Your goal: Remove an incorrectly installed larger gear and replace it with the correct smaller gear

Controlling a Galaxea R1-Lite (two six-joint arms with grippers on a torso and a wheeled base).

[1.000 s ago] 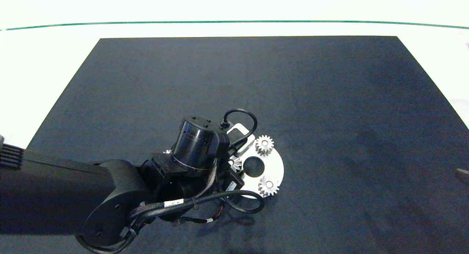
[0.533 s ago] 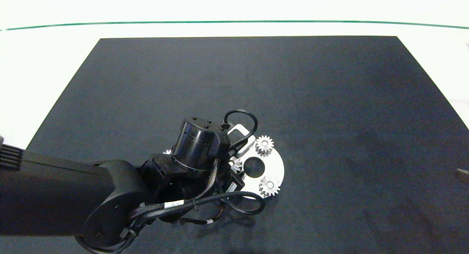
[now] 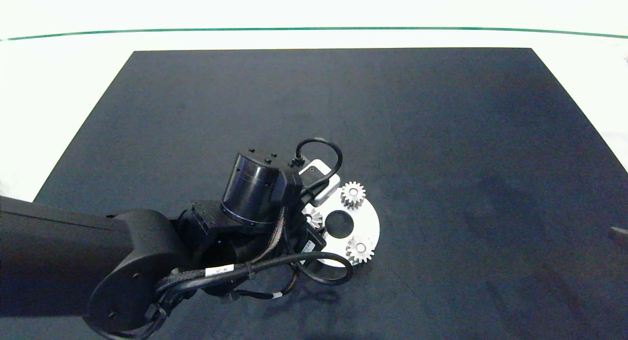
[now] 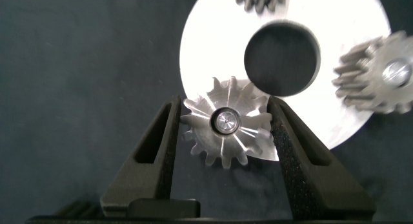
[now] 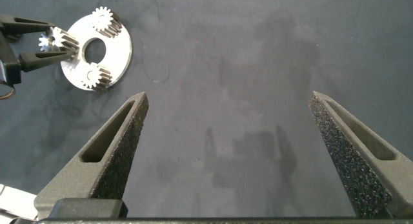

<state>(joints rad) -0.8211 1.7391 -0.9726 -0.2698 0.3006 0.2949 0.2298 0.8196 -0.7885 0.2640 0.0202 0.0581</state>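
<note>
left fingers (image 4: 169,143) flank gear (image 4: 227,130) | plate (image 4: 206,69) | two gears (image 4: 377,72)

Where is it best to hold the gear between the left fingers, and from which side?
Pinch the gear at opposite teeth, from straight above: it lies flat on the white plate with a pin through its bore. The left gripper is placed so; the right gripper hangs aside.

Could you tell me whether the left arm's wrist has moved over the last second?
Yes. The left arm's wrist has shifted left and away from the white disc, which stays put.
</note>
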